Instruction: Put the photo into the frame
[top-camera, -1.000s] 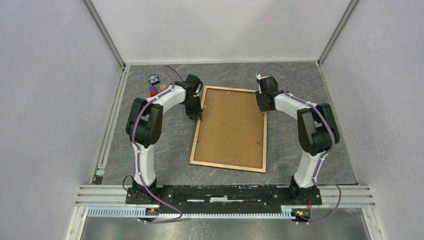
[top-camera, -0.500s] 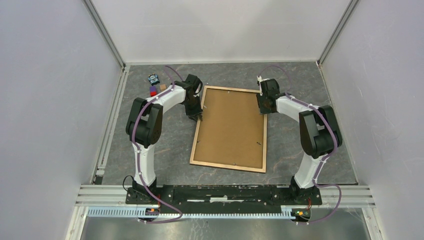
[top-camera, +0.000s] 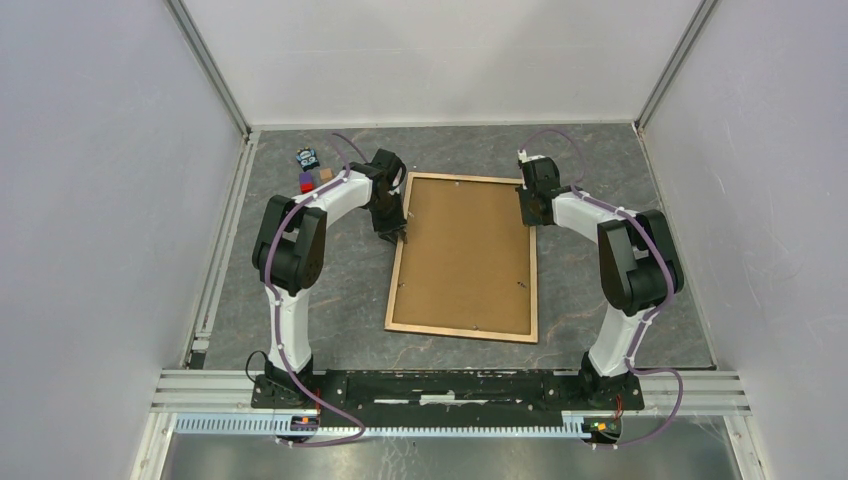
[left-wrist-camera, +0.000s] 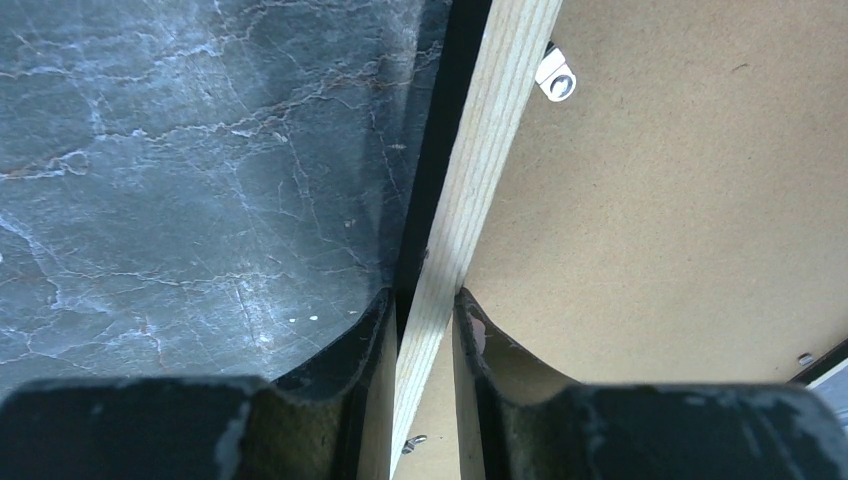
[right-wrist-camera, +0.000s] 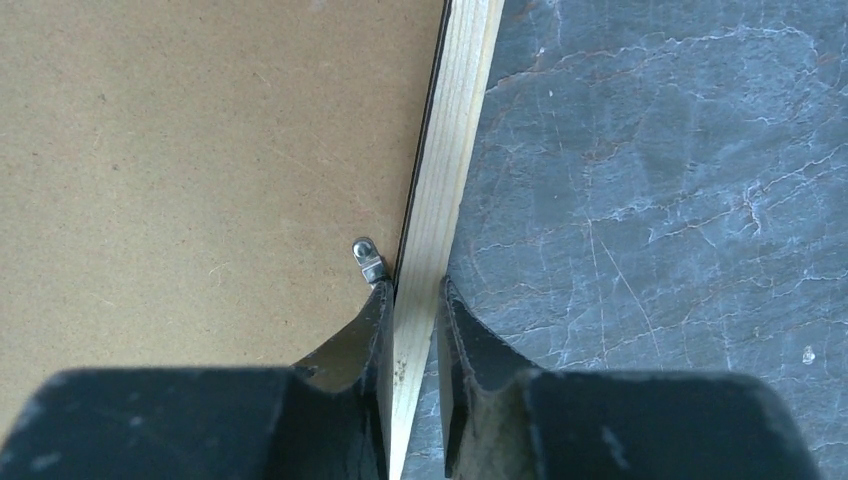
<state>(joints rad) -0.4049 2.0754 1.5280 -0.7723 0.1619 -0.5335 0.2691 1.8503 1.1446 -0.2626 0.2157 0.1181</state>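
The frame (top-camera: 397, 275) lies back-up on the dark marbled table, its light wood rails around a brown backing board (top-camera: 465, 255). The photo is hidden. My left gripper (top-camera: 400, 232) stands at the left rail's far half. In the left wrist view it (left-wrist-camera: 425, 305) is shut on that rail (left-wrist-camera: 490, 130), one finger outside and one over the board. My right gripper (top-camera: 531, 212) is at the right rail's far end. In the right wrist view it (right-wrist-camera: 415, 300) is shut on the rail (right-wrist-camera: 450, 130), beside a metal turn clip (right-wrist-camera: 368, 257).
Small objects sit at the back left: a dark blue one (top-camera: 308, 158) and a red and purple block (top-camera: 306, 182). White enclosure walls rise on three sides. A metal rail (top-camera: 225, 240) runs along the table's left edge.
My right gripper has closed onto the right rail. The frame has shifted slightly to the right, its near end most. The left gripper keeps its hold.
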